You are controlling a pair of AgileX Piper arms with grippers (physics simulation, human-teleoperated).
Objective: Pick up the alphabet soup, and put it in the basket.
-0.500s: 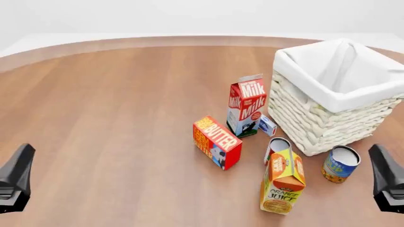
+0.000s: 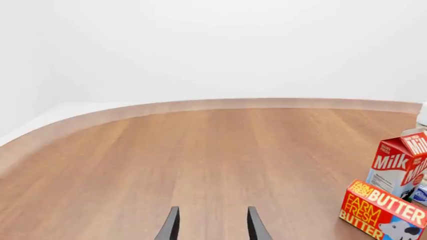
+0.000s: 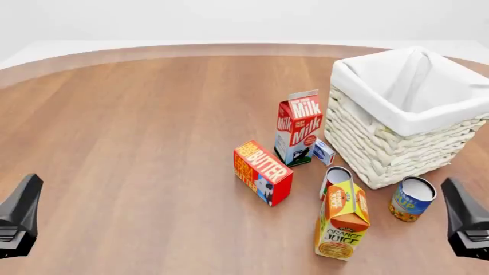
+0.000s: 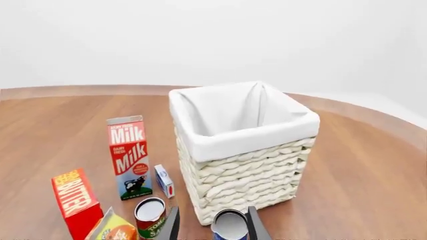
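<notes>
Near the worktop's near right corner, the right end effector (image 4: 211, 225) hangs with its fingers apart, lined up on the alphabet soup (image 3: 411, 199), whose pale top shows between the tips in the right wrist view. That can stands upright just in front of the basket (image 3: 397, 152), apart from its woven wall. At the near left corner the left end effector (image 2: 211, 225) is likewise spread and holds nothing, with bare worktop (image 2: 200, 160) ahead of it. By my reading this is the approach: nothing is gripped yet, and the right arm must next descend so its fingers straddle the can, then close. Readable print: "Milk" on the red carton (image 3: 299, 127), "Farm Fresh Butter" on the butter box (image 3: 262, 172), "Orange Juice" on the juice carton (image 3: 342, 220).
</notes>
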